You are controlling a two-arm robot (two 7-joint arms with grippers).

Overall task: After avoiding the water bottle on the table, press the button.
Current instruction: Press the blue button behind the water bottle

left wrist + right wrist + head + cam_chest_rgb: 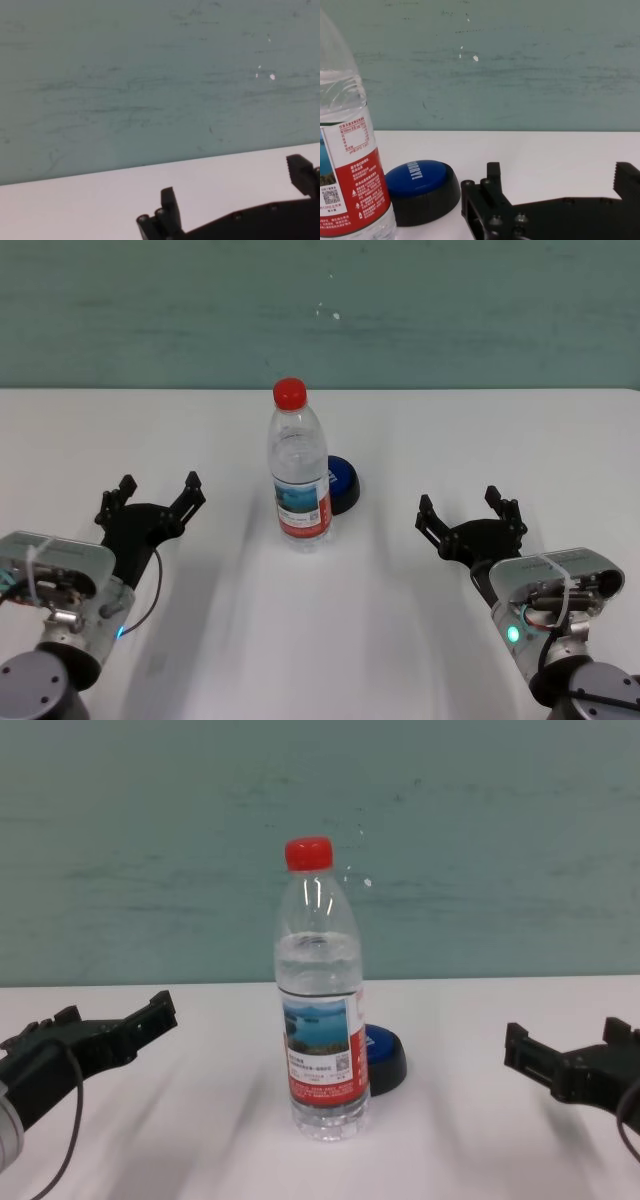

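**Clear bottle in front of blue button, both arms low**

Clear plastic makes up the one container here: a water bottle (pixel 298 465) standing upright near the middle of the white worktop (pixel 480 430), red cap screwed on. It holds clear water that fills it up to about the shoulder, above the label with the blue landscape and red band. Just behind it and a little to the robot's right sits the blue button (pixel 342 483), low on its black base and partly hidden by the bottle.

The left pincer (pixel 155 492) hovers low over the worktop well to the left of the bottle, its fingers spread wide and holding nothing. The right pincer (pixel 470 510) sits well to the right of the bottle and button, also spread wide and empty.

From the head camera the button shows only as a blue sliver past the bottle's side. The chest view shows the water line and the label picture most plainly, with the button (pixel 384 1058) peeking out low at the bottle's (pixel 321 995) right. The right wrist camera alone shows the button's (pixel 422 190) full dome, with white lettering on its blue top, close beside the bottle (pixel 350 165), which is cut off at the edge. The left wrist camera catches neither; it sees only bare worktop (pixel 90 200), the green wall (pixel 150 75) and its own pincer tips (pixel 235 200).
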